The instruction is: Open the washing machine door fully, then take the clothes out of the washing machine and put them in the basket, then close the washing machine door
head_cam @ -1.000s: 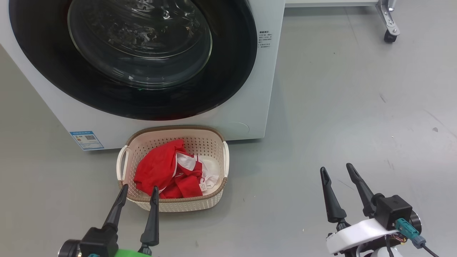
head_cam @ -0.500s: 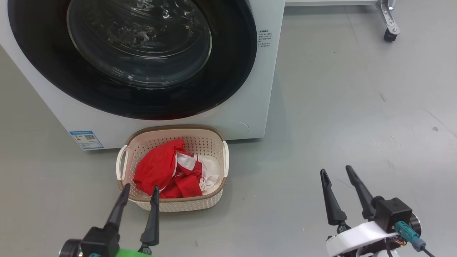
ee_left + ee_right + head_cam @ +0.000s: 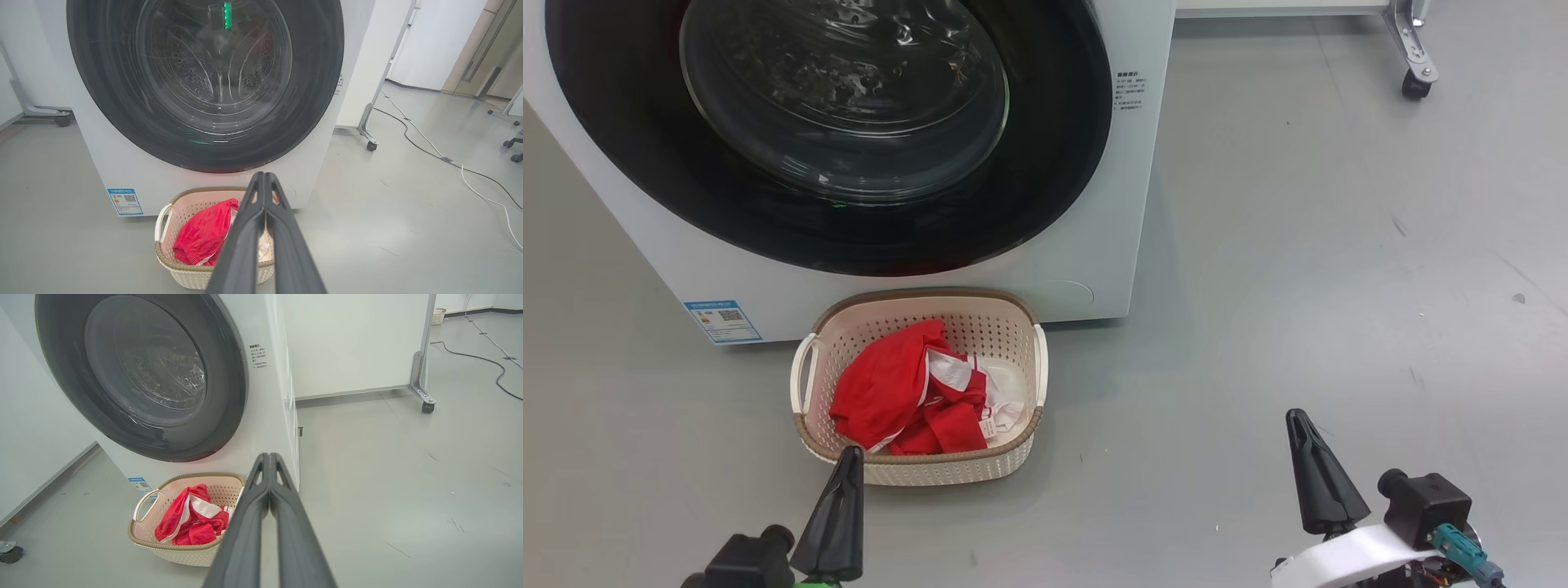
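The white washing machine (image 3: 1094, 245) (image 3: 102, 171) (image 3: 269, 416) stands ahead with its black-rimmed glass door (image 3: 849, 122) (image 3: 204, 81) (image 3: 143, 375) closed flat against the front. On the floor before it sits the cream basket (image 3: 1005, 457) (image 3: 179, 277) (image 3: 184, 555), holding the red and white clothes (image 3: 898, 392) (image 3: 204, 232) (image 3: 188, 522). My left gripper (image 3: 851, 451) (image 3: 261, 175) is shut and empty, just at the basket's near rim. My right gripper (image 3: 1297, 415) (image 3: 269, 456) is shut and empty over bare floor to the basket's right.
Grey floor spreads to the right of the machine. A white panel on a castor foot (image 3: 1414, 82) (image 3: 371, 145) (image 3: 427, 407) stands behind the machine's right side. Cables (image 3: 449, 159) (image 3: 490, 363) trail across the floor farther right. A blue label (image 3: 722, 320) marks the machine's lower left.
Both grippers have gone from open to shut, with nothing between the fingers. Both have also drawn back a little toward the bottom of the head view. Door, basket and clothes are unmoved.
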You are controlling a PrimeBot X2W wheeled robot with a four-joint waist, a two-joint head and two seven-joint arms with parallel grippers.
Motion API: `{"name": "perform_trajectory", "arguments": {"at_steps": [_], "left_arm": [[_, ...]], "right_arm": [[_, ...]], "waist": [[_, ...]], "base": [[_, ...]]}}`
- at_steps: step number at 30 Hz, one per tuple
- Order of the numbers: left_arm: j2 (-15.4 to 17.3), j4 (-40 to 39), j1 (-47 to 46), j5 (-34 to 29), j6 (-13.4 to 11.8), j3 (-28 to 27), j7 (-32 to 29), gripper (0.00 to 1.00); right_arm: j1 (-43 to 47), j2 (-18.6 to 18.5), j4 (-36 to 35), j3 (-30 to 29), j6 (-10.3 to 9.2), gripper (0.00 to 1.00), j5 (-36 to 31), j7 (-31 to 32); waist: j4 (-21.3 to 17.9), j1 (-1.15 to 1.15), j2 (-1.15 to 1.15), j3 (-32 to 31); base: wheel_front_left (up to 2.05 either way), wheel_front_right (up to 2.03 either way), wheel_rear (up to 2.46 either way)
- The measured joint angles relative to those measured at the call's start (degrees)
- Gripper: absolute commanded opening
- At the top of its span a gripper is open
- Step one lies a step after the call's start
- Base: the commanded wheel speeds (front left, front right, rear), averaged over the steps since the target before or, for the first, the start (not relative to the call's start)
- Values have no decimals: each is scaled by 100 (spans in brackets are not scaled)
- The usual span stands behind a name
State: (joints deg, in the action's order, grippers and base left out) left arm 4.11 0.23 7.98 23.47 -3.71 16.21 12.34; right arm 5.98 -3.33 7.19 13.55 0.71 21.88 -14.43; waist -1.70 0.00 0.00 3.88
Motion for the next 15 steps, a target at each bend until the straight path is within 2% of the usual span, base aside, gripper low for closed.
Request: {"name": "perform_trajectory", "arguments": {"at_steps": [15], "left_arm": [[-16,-4,-5,1111,85,-241,-143,0]], "right_arm": [[34,13,-37,-218,42,0,1137,194]], "waist": [[25,0,0,-43]], "base": [[0,0,0]]}}
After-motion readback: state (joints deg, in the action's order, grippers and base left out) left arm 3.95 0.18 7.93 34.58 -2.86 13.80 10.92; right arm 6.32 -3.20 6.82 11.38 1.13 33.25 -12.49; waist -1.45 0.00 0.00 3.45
